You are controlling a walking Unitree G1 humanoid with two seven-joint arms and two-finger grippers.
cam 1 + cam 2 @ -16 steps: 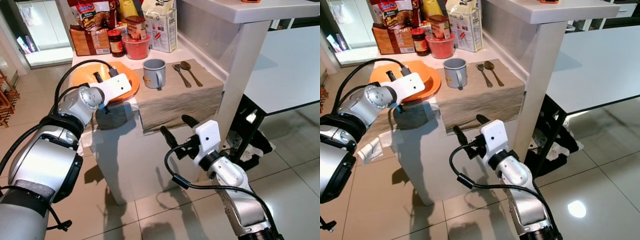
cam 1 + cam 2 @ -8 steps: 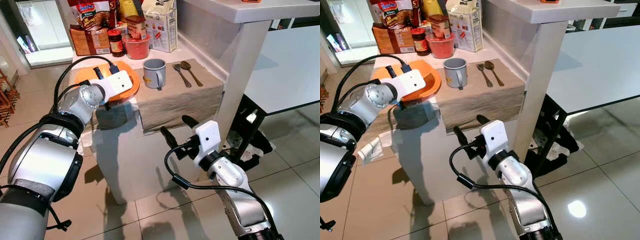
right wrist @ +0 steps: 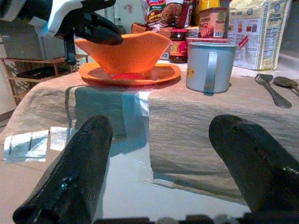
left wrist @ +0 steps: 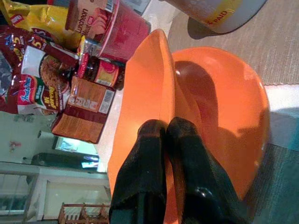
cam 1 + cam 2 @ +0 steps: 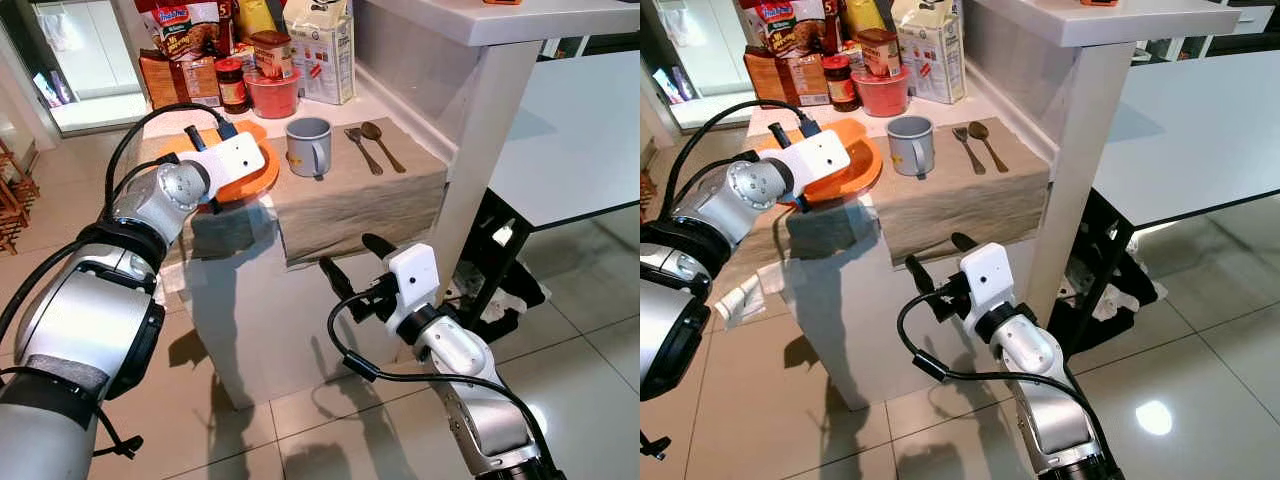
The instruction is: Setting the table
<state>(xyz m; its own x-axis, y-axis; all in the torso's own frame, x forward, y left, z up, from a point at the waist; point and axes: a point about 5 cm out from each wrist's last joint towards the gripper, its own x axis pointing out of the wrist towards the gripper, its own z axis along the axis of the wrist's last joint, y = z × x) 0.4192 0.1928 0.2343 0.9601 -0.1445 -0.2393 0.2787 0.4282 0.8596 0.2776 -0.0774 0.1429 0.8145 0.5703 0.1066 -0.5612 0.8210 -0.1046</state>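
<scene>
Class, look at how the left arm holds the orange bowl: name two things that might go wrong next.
1. The left tool pinches only the orange bowl's rim, and the bowl sits tilted; it may slip or twist.
2. The grey mug stands close beside the orange plate; a sideways swing might knock it.

An orange bowl (image 3: 127,50) sits on an orange plate (image 3: 129,74). Right of them stand a grey mug (image 5: 308,146) and a silver fork (image 5: 362,150) and spoon (image 5: 383,145), all on a beige woven cloth (image 5: 352,199). The bench (image 5: 262,320) is white, the floor (image 5: 580,370) pale tile.
</scene>
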